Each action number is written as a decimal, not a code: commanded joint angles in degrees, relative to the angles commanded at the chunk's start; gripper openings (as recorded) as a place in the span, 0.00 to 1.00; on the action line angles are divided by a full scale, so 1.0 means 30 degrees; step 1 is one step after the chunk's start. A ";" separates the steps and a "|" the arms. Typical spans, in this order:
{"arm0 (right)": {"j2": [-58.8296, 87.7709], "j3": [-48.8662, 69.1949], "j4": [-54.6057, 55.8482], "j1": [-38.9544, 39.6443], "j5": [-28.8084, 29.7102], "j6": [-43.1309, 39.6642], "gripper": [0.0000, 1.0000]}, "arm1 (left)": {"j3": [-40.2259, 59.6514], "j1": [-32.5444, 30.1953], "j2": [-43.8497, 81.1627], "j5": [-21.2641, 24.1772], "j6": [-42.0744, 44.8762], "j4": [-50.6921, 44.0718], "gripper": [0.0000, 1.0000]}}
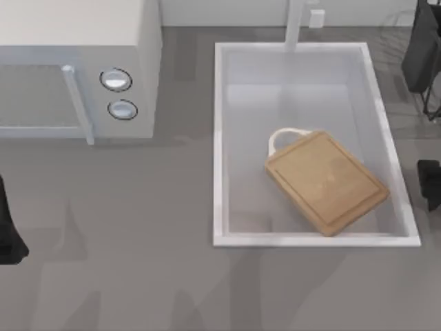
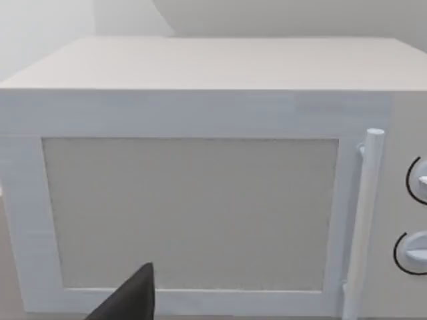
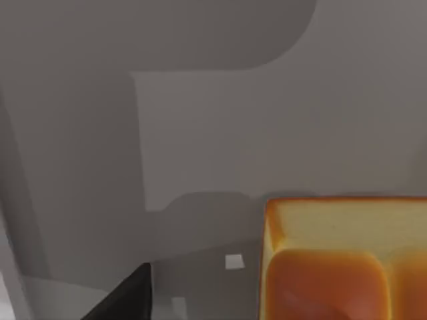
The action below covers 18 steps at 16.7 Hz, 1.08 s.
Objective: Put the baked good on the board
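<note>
The board (image 1: 325,181) is light-brown wood with a whitish loop handle. It lies flat and askew inside the white sink basin (image 1: 219,138), toward the basin's front right. The baked good (image 3: 340,267), golden-orange with a paler crust edge, appears close up in the right wrist view over a grey surface. My right gripper (image 1: 428,183) sits at the table's right edge, just outside the basin's right rim. My left gripper (image 1: 8,238) stays parked at the far left edge, facing the microwave door (image 2: 190,213).
A white microwave (image 1: 76,69) with two round knobs (image 1: 117,80) and a vertical door handle (image 2: 365,220) fills the back left. A faucet post (image 1: 295,24) stands behind the basin. A dark shape (image 1: 422,48) sits at the back right corner. Grey counter lies in front.
</note>
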 joint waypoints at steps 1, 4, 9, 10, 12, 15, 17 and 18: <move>0.0000 0.0000 0.0000 0.0000 0.0000 0.0000 0.70 | 0.0000 0.0000 0.0000 0.0000 0.0000 0.0000 1.00; 0.0000 0.0000 0.0000 0.0000 0.0000 0.0000 0.47 | 0.0000 0.0000 0.0000 0.0000 0.0000 0.0000 1.00; 0.0000 0.0000 0.0000 0.0000 0.0000 0.0000 0.10 | 0.0000 0.0000 0.0000 0.0000 0.0000 0.0000 1.00; 0.0000 0.0000 0.0000 0.0000 0.0000 0.0000 0.02 | 0.0000 0.0000 0.0000 0.0000 0.0000 0.0000 1.00; 0.0000 0.0000 0.0000 0.0000 0.0000 0.0000 0.00 | 0.0000 0.0000 0.0000 0.0000 0.0000 0.0000 1.00; 0.0000 0.0000 0.0000 0.0000 0.0000 0.0000 0.00 | 0.0000 0.0000 0.0000 0.0000 0.0000 0.0000 1.00; 0.0000 0.0000 0.0000 0.0000 0.0000 0.0000 0.00 | 0.0000 0.0000 0.0000 0.0000 0.0000 0.0000 1.00; 0.0000 0.0000 0.0000 0.0000 0.0000 0.0000 0.00 | 0.0000 0.0000 0.0000 0.0000 0.0000 0.0000 1.00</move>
